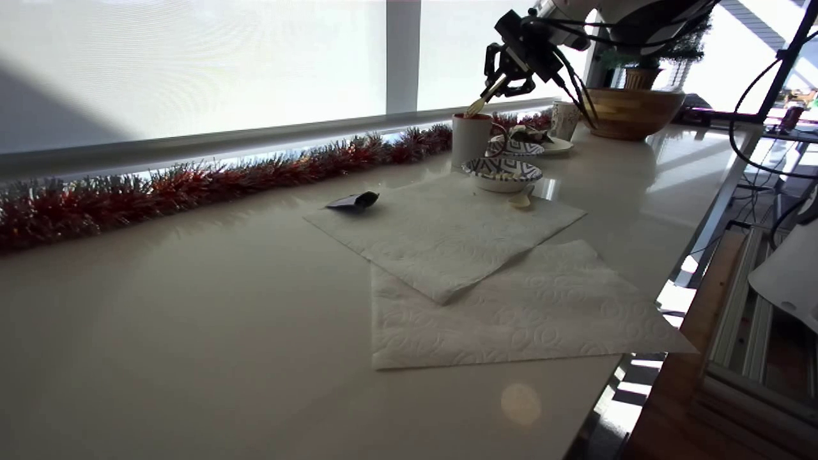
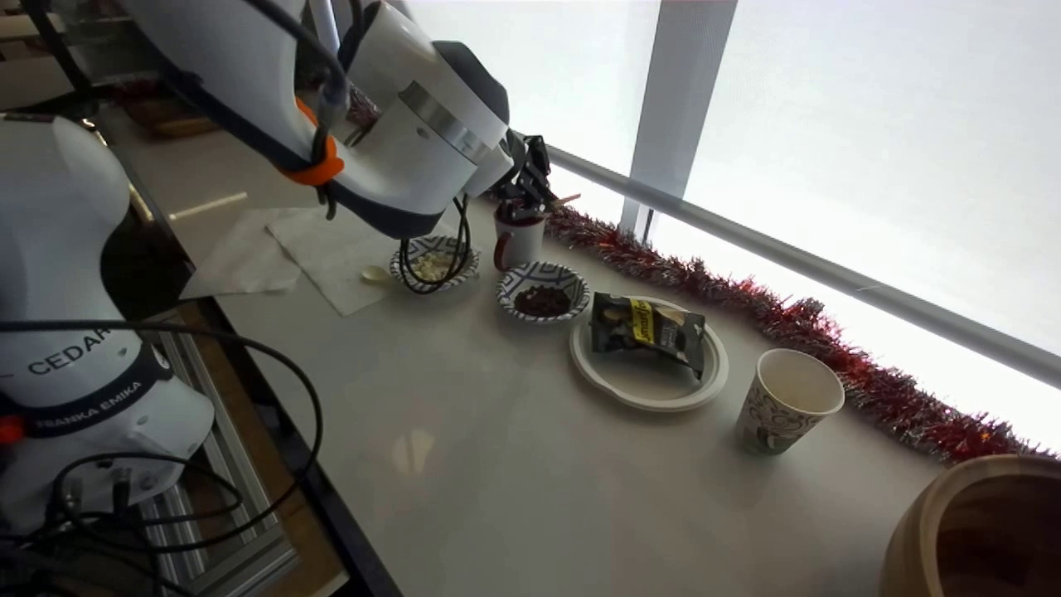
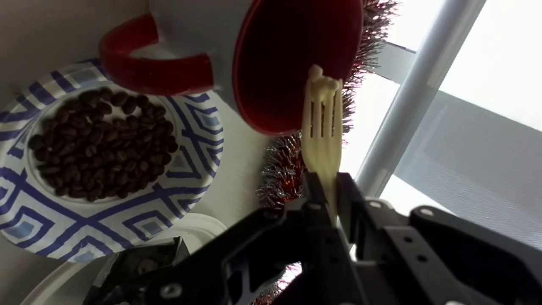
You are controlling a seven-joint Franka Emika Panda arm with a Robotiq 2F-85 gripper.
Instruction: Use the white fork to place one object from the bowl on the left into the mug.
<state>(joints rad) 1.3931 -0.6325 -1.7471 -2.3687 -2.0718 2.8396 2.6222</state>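
One pale morsel [image 3: 321,82], perhaps two stuck together: rests at the very tip of the white fork [image 3: 322,148], not in the mug [image 1: 471,142] yet.
Fork: aimed at the mug's mouth; overlaps the red inside in the wrist view, and in an exterior view shows its tines [image 1: 475,107] right about the rim. Touching or just apart there, impossible to tell.
Pincer [image 3: 328,182]: narrow, pinching the fork near its neck between both fingers.
Bowl of pale bits [image 1: 501,186]: just beside the mug; probably the left bowl of the task, judging by contents coloured like the morsel.
Done, apparently: fork in grip, load on the tines, aim on the mug.
Left, apparently: a tip, turn or shake to shed the morsel inside, with some risk of a miss outside the rim.
Stage: late, perhaps one move short of the goal.
Arm [image 2: 414,170]: stretches out over the tabletop [image 2: 497,464], wrist raised higher than the mug.
Pincer's pose: canted rather than plumb, slanting down toward the mug, fork along the same slant.
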